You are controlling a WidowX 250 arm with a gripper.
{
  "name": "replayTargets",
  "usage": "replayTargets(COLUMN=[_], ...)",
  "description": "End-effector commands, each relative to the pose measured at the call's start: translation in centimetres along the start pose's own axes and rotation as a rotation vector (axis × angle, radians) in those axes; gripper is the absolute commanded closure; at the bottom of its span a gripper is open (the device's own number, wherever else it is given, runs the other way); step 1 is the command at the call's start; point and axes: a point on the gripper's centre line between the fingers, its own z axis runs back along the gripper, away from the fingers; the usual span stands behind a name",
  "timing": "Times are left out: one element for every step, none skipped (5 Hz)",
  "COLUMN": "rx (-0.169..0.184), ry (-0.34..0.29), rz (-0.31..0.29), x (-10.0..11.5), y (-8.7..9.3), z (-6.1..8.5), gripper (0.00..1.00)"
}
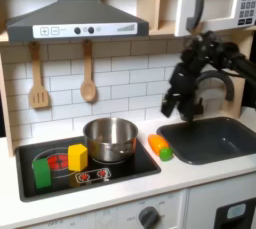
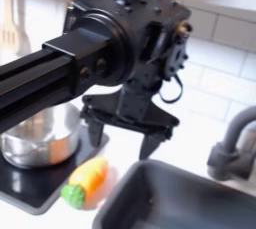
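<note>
My black gripper [image 2: 122, 139] hangs open above the counter, its two fingers spread with nothing between them. In the first exterior view the gripper [image 1: 180, 114] hovers over the strip of counter between the stove and the sink, just above the sink's left rim. An orange toy carrot with a green end [image 2: 85, 180] lies on the counter below and slightly to the second exterior view's left of the fingers. In the first exterior view the carrot [image 1: 160, 146] rests beside the stove's right edge. The gripper is clear of it.
A silver pot [image 1: 110, 138] stands on the black stove [image 1: 30, 153], with a yellow block [image 1: 42, 171] and a green block. The dark sink [image 1: 215, 138] and faucet [image 1: 228, 81] lie at right. A wooden spatula [image 1: 38, 78] and spoon [image 1: 88, 78] hang on the tiles.
</note>
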Motion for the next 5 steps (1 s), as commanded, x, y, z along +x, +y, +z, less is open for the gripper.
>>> replayTargets(rx=[0.017,-0.003,-0.007,-0.022,-0.029], ry=[0.009,0.007,0.018,0.003,0.008], rz=[0.064,0.045,0.029,0.041,0.033], x=[1.7,1.6,1.5,2.2,2.4], y=[1.3,0.3,-0.4,-0.9,-1.9], z=[-0.9,-0.8,-0.6,-0.2,0.0], gripper=[0.0,0.0,0.0,0.0,0.0])
